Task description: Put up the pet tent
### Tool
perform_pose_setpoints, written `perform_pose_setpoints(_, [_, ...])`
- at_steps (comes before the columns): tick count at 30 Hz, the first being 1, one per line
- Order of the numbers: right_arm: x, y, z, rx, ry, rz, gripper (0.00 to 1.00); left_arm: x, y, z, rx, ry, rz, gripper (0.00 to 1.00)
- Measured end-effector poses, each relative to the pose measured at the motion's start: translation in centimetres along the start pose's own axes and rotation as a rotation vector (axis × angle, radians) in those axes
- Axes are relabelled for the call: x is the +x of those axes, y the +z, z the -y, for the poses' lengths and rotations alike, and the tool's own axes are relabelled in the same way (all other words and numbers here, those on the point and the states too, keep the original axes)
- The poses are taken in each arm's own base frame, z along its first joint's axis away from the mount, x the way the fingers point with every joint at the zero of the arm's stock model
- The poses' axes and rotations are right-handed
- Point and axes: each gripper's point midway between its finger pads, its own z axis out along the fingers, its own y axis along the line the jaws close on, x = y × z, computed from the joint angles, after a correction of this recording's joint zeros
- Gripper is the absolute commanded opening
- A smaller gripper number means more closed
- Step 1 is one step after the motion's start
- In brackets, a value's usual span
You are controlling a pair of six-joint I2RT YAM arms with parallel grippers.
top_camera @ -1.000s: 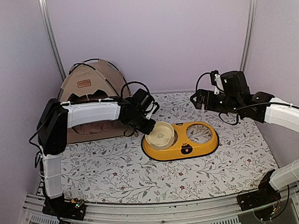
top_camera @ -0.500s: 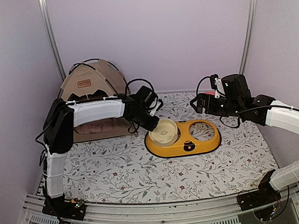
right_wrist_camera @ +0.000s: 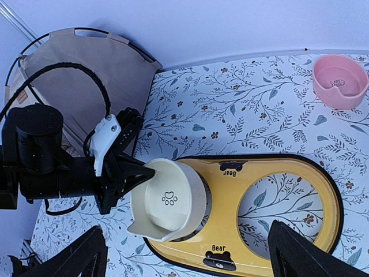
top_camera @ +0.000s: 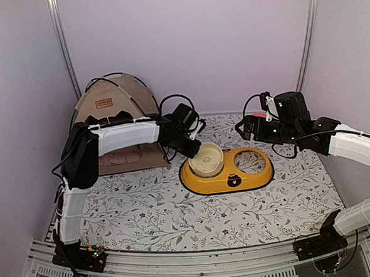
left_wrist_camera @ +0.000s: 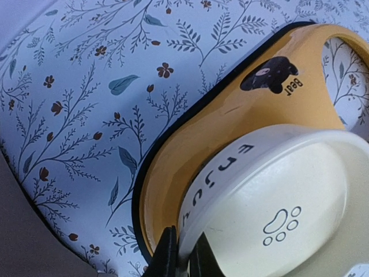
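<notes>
Top external view: tilted bowl may slip

Left fingers (top_camera: 194,148) are clamped on the rim of the cream bowl (top_camera: 206,160); it sits tilted in the yellow feeder tray (top_camera: 238,179), so letting go might tip it out; right fingers (top_camera: 246,126) gape wide, empty; pet tent (top_camera: 111,105) stands far-left.

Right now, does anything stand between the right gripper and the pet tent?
Yes. The left gripper, shut on the rim of the cream bowl at the yellow feeder tray, sits on the straight line from the open right gripper to the pet tent, and the left arm crosses in front of its doorway.
</notes>
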Motion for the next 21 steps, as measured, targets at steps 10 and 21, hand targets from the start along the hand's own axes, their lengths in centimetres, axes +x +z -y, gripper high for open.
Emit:
perform_pose_setpoints(10, [0.0, 0.0, 0.0, -0.001, 0.0, -0.001, 0.99, 1.7, 2.4, -0.1, 0.001, 0.008, -0.049, 0.1])
perform_pose_setpoints(21, [0.7, 0.7, 0.0, -0.002, 0.004, -0.028, 0.99, 1.7, 2.5, -0.1, 0.003, 0.011, -0.036, 0.34])
